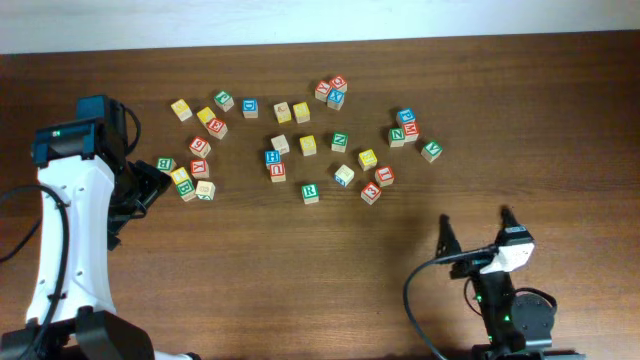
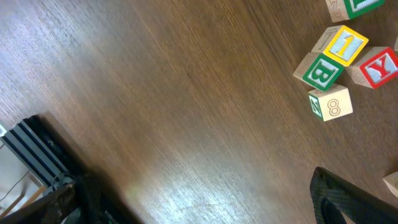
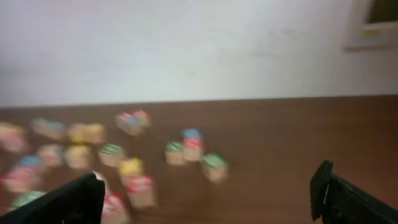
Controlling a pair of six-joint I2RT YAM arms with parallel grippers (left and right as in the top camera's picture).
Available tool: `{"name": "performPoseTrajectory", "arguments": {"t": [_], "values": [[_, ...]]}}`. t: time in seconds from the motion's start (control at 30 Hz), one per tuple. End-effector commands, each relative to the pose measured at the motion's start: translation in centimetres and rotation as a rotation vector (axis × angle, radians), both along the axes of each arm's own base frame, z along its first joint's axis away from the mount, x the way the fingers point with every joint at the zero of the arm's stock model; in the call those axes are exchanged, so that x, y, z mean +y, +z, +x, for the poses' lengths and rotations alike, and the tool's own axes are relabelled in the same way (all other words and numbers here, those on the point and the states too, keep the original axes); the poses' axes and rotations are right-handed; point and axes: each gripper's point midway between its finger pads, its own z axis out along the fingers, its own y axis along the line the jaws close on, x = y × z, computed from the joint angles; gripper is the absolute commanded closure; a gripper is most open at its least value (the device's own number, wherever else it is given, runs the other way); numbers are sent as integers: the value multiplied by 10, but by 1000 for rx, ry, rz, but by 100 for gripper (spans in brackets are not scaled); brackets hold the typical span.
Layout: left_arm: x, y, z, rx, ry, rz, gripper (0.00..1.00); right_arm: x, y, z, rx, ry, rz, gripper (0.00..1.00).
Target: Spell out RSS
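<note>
Many wooden letter blocks lie scattered over the far half of the table (image 1: 300, 260). A green R block (image 1: 310, 192) sits at the front of the spread, with a red block (image 1: 371, 193) to its right whose letter I cannot read. My left gripper (image 1: 153, 187) is open and empty, just left of the left cluster. In the left wrist view the left gripper (image 2: 199, 208) hangs over bare wood, with a green B block (image 2: 322, 71), a yellow block (image 2: 347, 45) and a red Y block (image 2: 378, 67) at upper right. My right gripper (image 1: 475, 222) is open and empty at the front right, apart from all blocks.
A block marked 8 (image 2: 334, 102) lies next to the green B. The right wrist view is blurred: the right gripper (image 3: 208, 199) faces several blocks (image 3: 186, 149) ahead and to the left. A pale wall runs behind the table's far edge.
</note>
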Motion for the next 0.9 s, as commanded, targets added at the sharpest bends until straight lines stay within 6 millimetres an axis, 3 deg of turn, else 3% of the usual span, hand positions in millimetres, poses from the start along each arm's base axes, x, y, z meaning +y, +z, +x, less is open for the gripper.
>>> {"name": "performPoseTrajectory", "arguments": {"t": [0.0,0.07,0.27,0.87], "values": [[-8,-7,2,5,-10,-24,1,68,0,-26,120,423,335,2],[-17,-14,3,15,-58,-37,1,81,8,-35,148,518,432,2],[-40,-30,5,36,-206,-45,1,84,18,-38,127,548,464,2],[-55,-31,28,-65,-218,-109,1,93,6,-45,172,602,417,2]]}}
